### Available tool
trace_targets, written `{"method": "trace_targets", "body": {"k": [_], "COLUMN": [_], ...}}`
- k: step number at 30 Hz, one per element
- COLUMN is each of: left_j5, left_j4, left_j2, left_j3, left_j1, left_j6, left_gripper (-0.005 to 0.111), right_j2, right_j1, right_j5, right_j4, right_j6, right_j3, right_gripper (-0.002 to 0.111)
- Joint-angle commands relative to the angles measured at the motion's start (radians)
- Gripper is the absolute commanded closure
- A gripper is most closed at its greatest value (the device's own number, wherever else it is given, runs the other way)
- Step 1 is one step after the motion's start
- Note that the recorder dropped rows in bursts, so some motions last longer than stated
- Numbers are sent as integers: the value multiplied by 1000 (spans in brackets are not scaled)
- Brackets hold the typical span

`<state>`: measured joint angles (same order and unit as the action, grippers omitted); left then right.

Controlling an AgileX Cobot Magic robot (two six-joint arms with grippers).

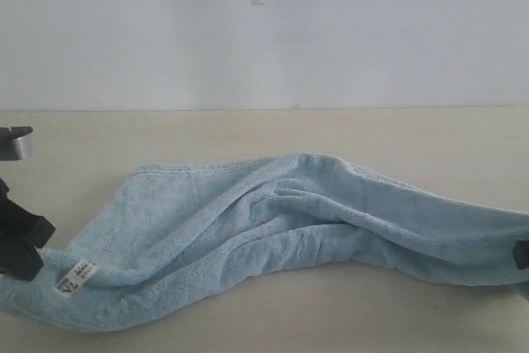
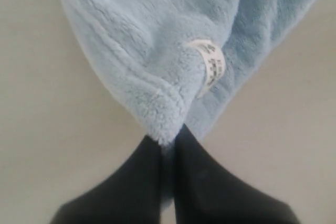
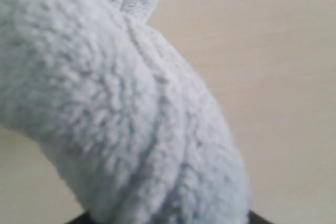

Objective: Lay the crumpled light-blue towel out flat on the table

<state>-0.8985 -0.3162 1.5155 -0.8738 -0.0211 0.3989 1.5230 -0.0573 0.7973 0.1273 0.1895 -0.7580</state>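
Towel (image 1: 273,229) lies across the near part of the table (image 1: 264,130), drawn out from left to right but bunched into long folds through its middle, so the spreading looks only part done. The left gripper (image 1: 25,245) sits at its left end beside the label (image 1: 76,277), the right gripper (image 1: 521,254) at its right end. From the left wrist, the jaws are clamped on a towel corner. From the right wrist, cloth fills about half the picture; that gripper is clenched too, apparently on the other end. The folds have yet to be opened out.
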Motion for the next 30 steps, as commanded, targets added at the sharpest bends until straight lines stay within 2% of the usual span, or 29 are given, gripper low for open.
{"method": "trace_targets", "body": {"k": [1,9,14,18,21,24,27,30], "left_j5": [103,137,96,79,58,39,42,69], "left_j4": [82,140,66,16,13,-15,-32,-39], "left_j2": [-25,74,118,118,118,118,118,106], "left_j3": [3,3,3,3,3,3,-6,-43], "left_j1": [0,0,0,0,0,0,0,0], "left_j6": [-61,-92,-56,2,2,-2,-8,-10], "left_gripper": [103,103,100,80,58,42,36,36], "right_j2": [1,79,104,104,104,104,102,83], "right_j1": [-3,-3,-3,-3,-3,-3,-3,-3], "right_j5": [-39,-13,-17,-20,-3,16,14,11], "right_j4": [45,27,21,-25,-88,-127,-127,-127], "right_j6": [67,17,7,-46,-109,-155,-142,-111], "right_j3": [2,2,2,2,2,2,-3,-30], "right_gripper": [108,108,108,106,91,72,62,60]}}
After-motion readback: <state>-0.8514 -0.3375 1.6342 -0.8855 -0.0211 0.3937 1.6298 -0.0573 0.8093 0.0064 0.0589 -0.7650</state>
